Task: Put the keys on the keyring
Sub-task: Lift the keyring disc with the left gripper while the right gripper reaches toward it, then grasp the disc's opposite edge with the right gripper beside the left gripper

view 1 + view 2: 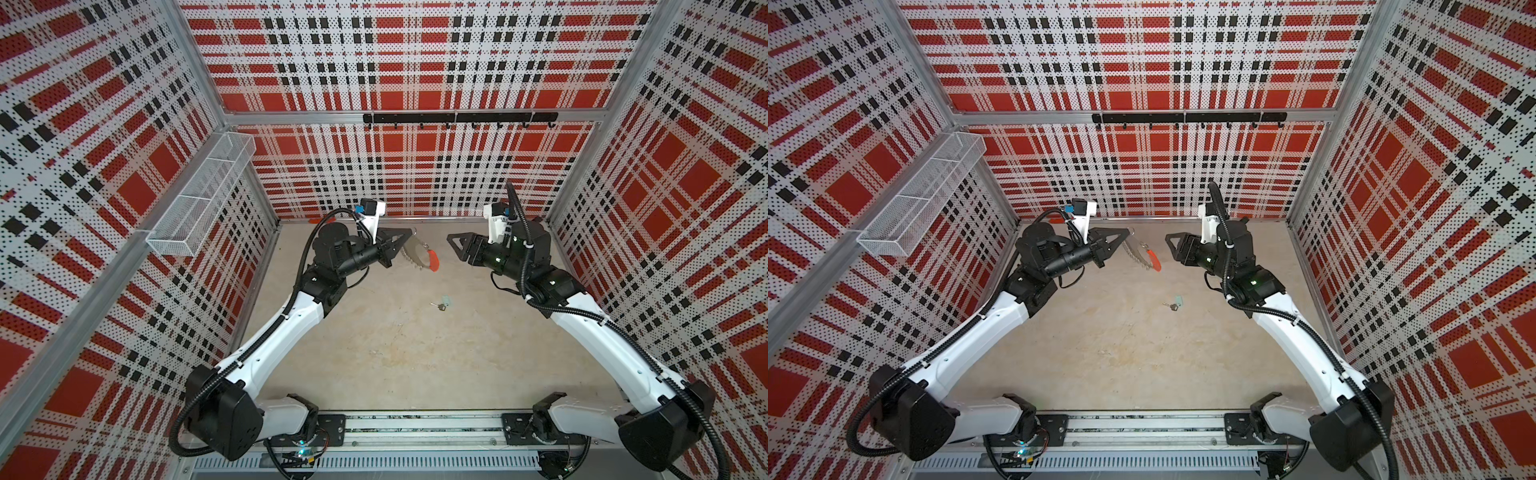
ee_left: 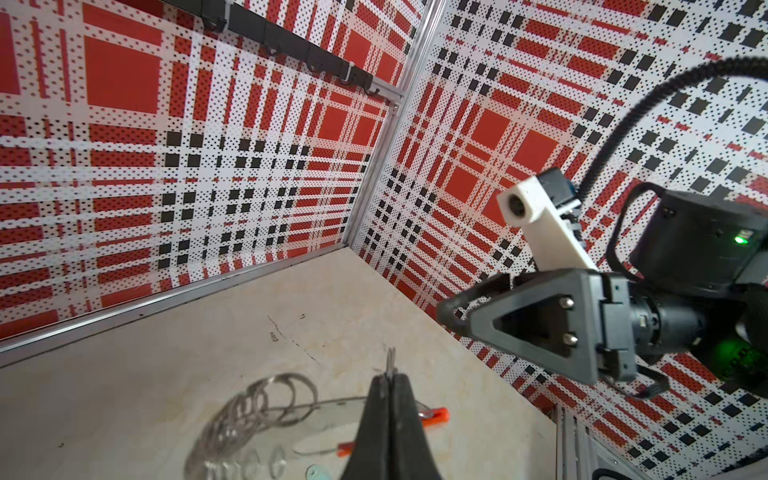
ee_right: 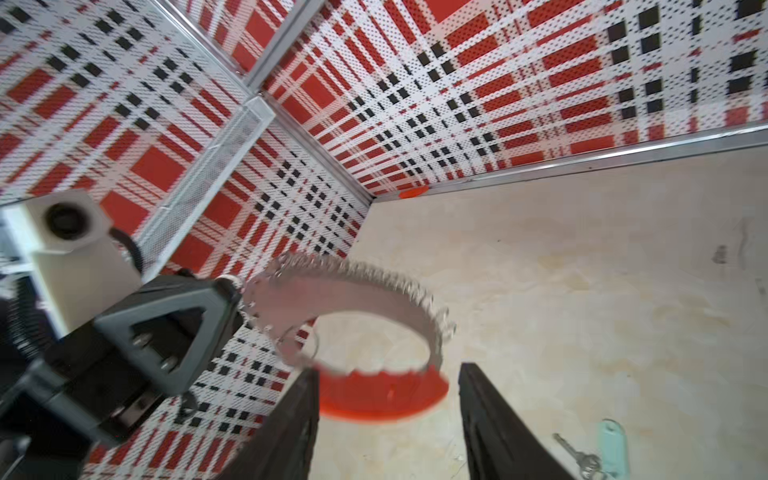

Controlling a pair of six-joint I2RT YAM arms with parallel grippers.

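Observation:
The keyring (image 1: 413, 251) (image 1: 1136, 251), a flat grey ring with silver wire clips and an orange-red arc (image 3: 382, 395), hangs above the table at the back. My left gripper (image 1: 409, 243) (image 2: 390, 376) is shut on its grey rim. My right gripper (image 1: 451, 241) (image 3: 388, 370) faces it from the right, open. In the right wrist view the blurred orange-red arc lies just ahead of its spread fingertips. In both top views there is a small gap between them. The keys (image 1: 441, 305) (image 1: 1173, 306) (image 3: 586, 461), with their mint-green tag (image 3: 613, 444), lie on the table nearer the front.
A white mesh basket (image 1: 203, 195) hangs on the left wall. A black hook rail (image 1: 457, 117) runs along the back wall. A small orange-red strip (image 3: 409, 192) lies at the foot of the back wall. Plaid perforated walls close three sides.

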